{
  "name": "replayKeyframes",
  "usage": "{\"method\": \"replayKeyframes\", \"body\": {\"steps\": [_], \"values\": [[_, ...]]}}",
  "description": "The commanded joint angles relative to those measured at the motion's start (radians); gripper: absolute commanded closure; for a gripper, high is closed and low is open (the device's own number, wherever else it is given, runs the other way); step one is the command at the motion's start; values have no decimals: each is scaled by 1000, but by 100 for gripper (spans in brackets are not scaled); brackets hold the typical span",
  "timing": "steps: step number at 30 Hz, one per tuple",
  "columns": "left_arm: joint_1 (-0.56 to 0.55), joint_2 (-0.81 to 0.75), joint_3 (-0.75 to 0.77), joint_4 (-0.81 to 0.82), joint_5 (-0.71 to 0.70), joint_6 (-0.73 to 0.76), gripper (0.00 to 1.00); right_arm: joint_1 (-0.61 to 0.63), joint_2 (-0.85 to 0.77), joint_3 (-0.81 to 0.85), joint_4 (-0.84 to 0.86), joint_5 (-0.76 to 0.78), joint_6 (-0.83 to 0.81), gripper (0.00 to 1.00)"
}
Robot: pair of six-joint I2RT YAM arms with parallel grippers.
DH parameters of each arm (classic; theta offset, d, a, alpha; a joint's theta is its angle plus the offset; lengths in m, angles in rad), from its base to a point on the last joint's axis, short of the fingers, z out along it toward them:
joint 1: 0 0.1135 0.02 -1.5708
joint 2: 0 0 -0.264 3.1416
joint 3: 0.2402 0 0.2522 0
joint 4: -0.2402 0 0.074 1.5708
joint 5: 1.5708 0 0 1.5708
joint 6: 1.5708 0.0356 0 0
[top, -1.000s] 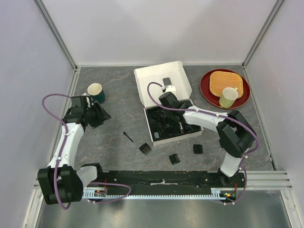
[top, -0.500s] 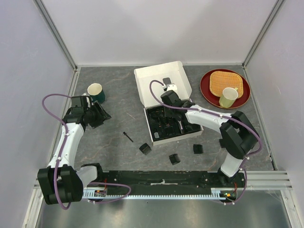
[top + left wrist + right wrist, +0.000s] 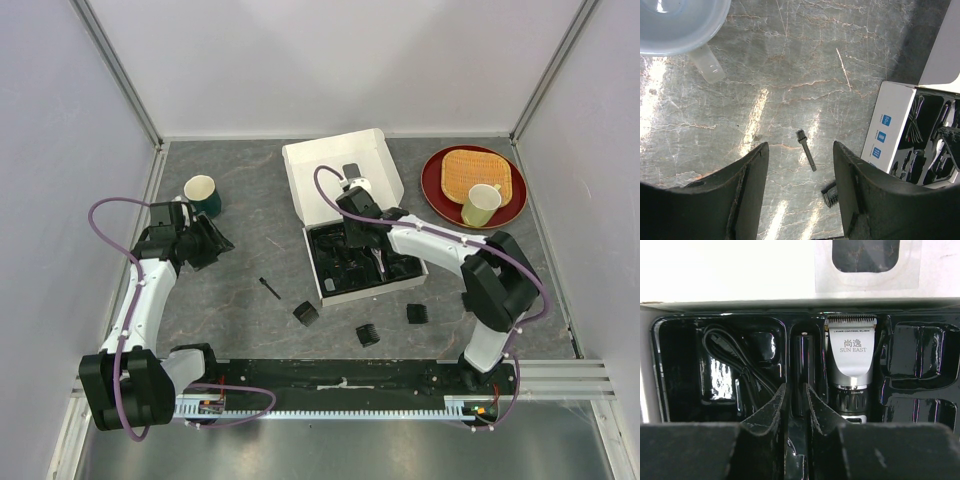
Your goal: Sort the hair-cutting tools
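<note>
My right gripper (image 3: pixel 357 238) (image 3: pixel 795 387) is down in the box's black tray (image 3: pixel 335 283). Its jaws are narrowed onto a slim black piece (image 3: pixel 802 357) standing in the tray's middle slot. The clipper (image 3: pixel 850 352) with its silver head lies in the slot just right of that piece, and the cord (image 3: pixel 732 360) is coiled in the left one. Four comb guards (image 3: pixel 305 313) (image 3: pixel 368 334) (image 3: pixel 417 313) and the thin brush (image 3: pixel 267 288) lie loose on the table. My left gripper (image 3: pixel 212 243) (image 3: pixel 800 144) hangs open to the left of the brush (image 3: pixel 807 152), holding nothing.
The white box lid (image 3: pixel 340 170) lies open behind the tray. A green cup (image 3: pixel 201 191) stands just beyond my left gripper. At the back right, a red plate (image 3: pixel 437 195) holds a woven mat and a pale cup (image 3: pixel 481 204). Walls close in on both sides.
My right gripper has moved a little nearer over the tray and its jaws have narrowed. The left arm and the loose pieces have not moved.
</note>
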Motion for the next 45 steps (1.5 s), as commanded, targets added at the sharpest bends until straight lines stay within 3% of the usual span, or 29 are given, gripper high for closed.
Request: {"method": "replayKeyframes", "body": {"steps": [1, 17, 22, 29, 31, 35, 40, 45], "values": [[8, -6, 3, 31, 36, 30, 39, -8, 32, 33, -35, 9, 20, 78], [10, -6, 3, 31, 37, 30, 39, -14, 17, 41, -19, 8, 2, 82], [10, -6, 5, 31, 42, 30, 39, -14, -65, 50, -1, -61, -29, 71], [11, -6, 1, 33, 54, 33, 39, 26, -166, 18, -12, -311, -155, 57], [11, -6, 0, 38, 66, 33, 39, 67, -201, -14, -15, -382, -222, 49], [11, -7, -3, 44, 83, 36, 39, 203, -244, -75, -24, -386, -306, 32], [13, -9, -8, 47, 94, 36, 39, 282, -252, -98, -105, -319, -279, 27], [11, -10, -8, 50, 106, 38, 39, 302, -312, -163, -237, -175, -105, 22]]}}
